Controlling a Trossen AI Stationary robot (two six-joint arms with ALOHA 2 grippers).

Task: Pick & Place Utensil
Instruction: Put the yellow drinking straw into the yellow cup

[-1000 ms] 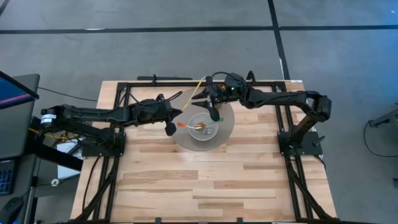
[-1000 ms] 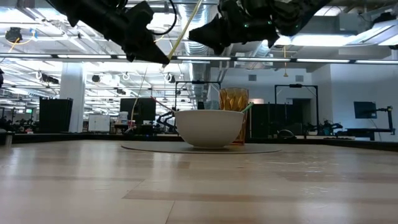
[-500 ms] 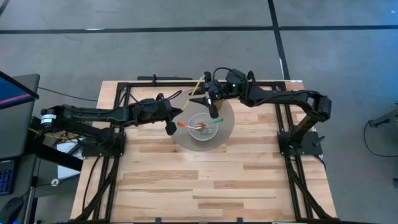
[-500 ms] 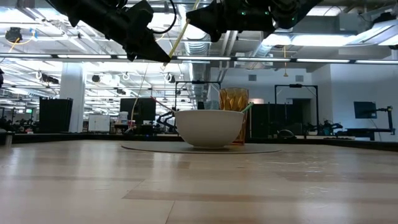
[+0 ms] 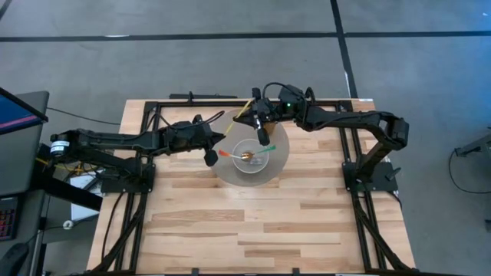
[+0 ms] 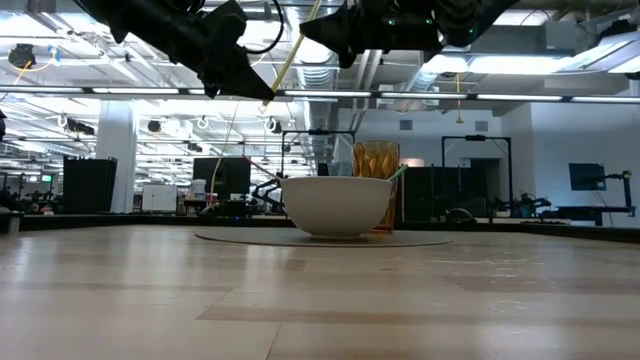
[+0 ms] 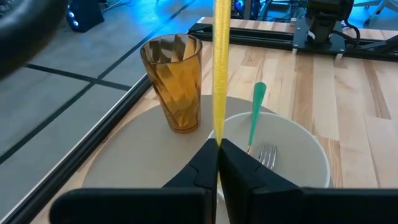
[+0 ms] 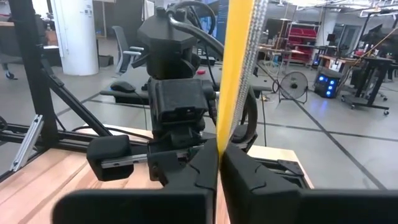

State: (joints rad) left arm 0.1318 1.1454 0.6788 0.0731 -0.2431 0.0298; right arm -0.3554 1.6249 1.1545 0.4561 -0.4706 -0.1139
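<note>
Left wrist view: the left end effector pinches the yellow utensil (image 7: 221,62).

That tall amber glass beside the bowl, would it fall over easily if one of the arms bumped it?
Probably, if struck high. The amber glass is tall, narrower at its base than at its rim, so it looks top-heavy. It seems empty, so likely light and easy to shove across the smooth round mat. Whether it is breakable glass or plastic cannot be told.
</note>
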